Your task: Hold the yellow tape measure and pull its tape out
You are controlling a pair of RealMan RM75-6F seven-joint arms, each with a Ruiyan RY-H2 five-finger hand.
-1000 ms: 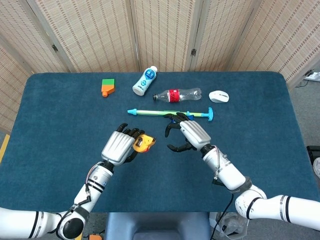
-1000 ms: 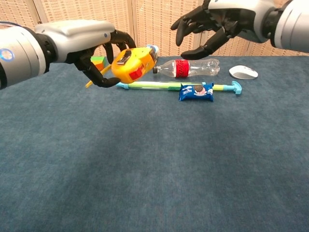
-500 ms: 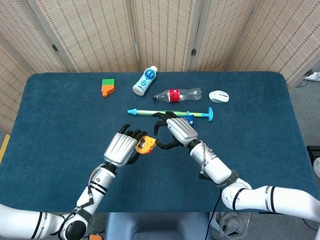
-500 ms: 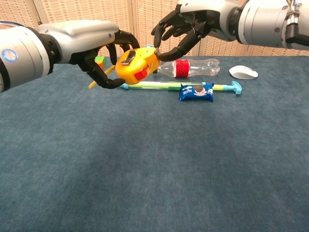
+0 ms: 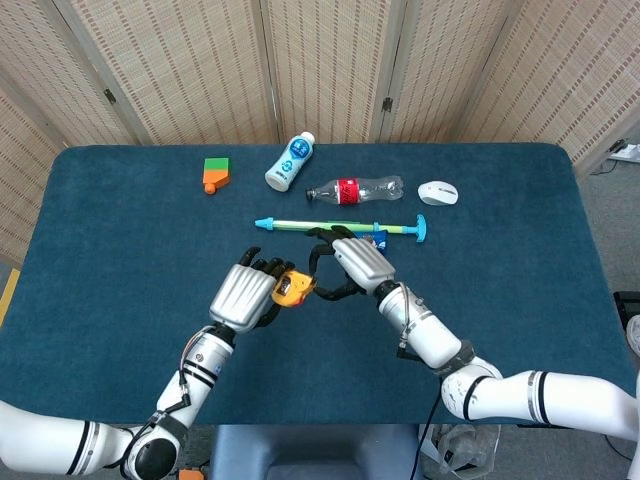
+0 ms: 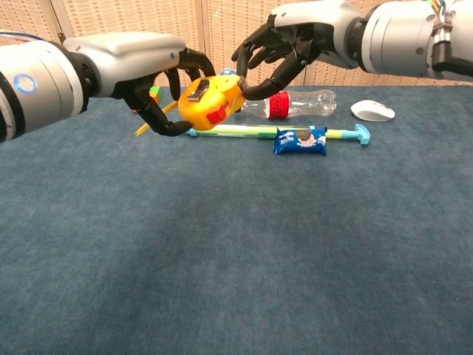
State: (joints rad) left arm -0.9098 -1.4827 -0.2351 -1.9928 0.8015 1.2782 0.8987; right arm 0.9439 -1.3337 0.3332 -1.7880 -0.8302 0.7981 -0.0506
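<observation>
My left hand [image 5: 240, 295] [image 6: 137, 63] grips the yellow tape measure [image 5: 290, 288] [image 6: 207, 102] and holds it above the blue table, near the middle front. The red button on its case faces the chest camera. My right hand [image 5: 358, 262] [image 6: 303, 33] reaches in from the right. Its thumb and a curled finger meet at the case's right end, where the tape comes out. The other fingers stay spread. I see no tape drawn out. Whether the fingertips pinch the tape's tip is hidden.
Behind the hands lie a long green-and-blue stick [image 5: 300, 225] [image 6: 244, 130] and a blue snack pack [image 6: 299, 140]. Further back are a clear bottle with a red label [image 5: 352, 189], a white mouse [image 5: 438, 193], a white bottle [image 5: 290, 162] and a green-and-orange block [image 5: 215, 174].
My right hand has come left from open air to the tape measure's right end and curled its thumb and finger onto it. The left hand has kept its hold, shifting slightly right.
</observation>
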